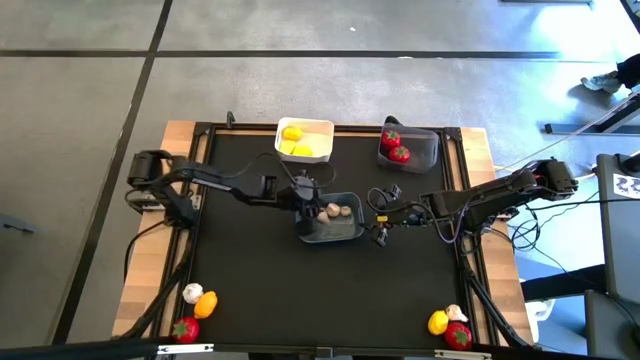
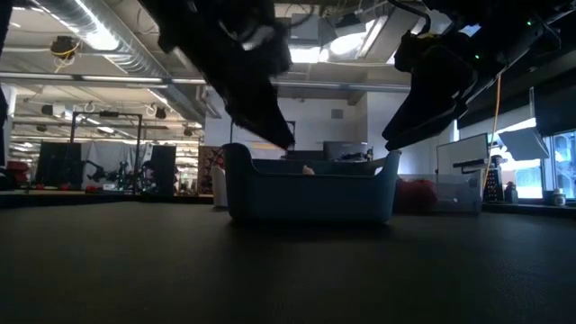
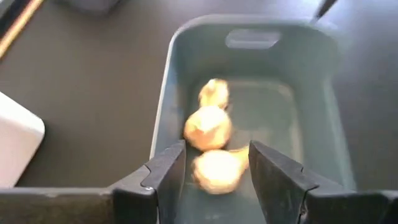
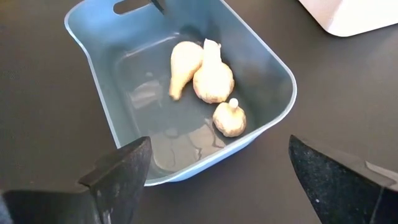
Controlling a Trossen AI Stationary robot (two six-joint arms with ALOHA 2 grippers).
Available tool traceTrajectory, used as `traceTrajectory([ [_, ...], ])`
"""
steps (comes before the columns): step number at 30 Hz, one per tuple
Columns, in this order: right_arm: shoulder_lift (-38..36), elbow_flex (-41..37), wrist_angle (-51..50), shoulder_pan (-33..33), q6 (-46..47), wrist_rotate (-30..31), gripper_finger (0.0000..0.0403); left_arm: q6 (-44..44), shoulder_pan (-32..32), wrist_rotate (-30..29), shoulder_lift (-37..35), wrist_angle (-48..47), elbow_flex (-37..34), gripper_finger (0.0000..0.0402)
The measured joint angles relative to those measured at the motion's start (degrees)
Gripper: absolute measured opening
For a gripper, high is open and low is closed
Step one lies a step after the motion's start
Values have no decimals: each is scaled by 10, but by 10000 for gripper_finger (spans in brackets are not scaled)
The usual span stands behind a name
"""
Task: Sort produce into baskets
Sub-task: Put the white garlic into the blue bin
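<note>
Three garlic bulbs in the blue-grey basket (image 1: pixel 330 228) at mid-table.

The basket's long axis runs left to right across the table (image 1: pixel 250 290). The left claw (image 3: pixel 214 171) hangs spread over its left end, empty; the right claw (image 4: pixel 217 165), jaws wide and empty, hovers off its right end. The garlic bulbs (image 4: pixel 211 78) lie clustered, stems pointing differently.

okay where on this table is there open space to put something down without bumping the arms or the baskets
The widest bare stretch of black mat lies between the blue-grey basket and the near edge, bordered by the produce clusters at both near corners. The centre is crowded: the left tool and right tool flank that basket. The white basket and dark grey basket fill the far edge.
</note>
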Motion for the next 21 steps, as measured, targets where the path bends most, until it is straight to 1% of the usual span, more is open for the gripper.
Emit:
traceTrajectory([
  [5,0,0,-2,0,0,0,376,-3,-25,7,-64,-43,0,169],
  [9,0,0,-1,0,0,-1,376,-19,-58,20,-121,-102,0,169],
  [16,0,0,-1,0,0,-1,376,-102,-128,31,-199,-211,0,169],
  [21,0,0,0,0,0,-1,376,-163,-181,31,-225,-262,0,169],
])
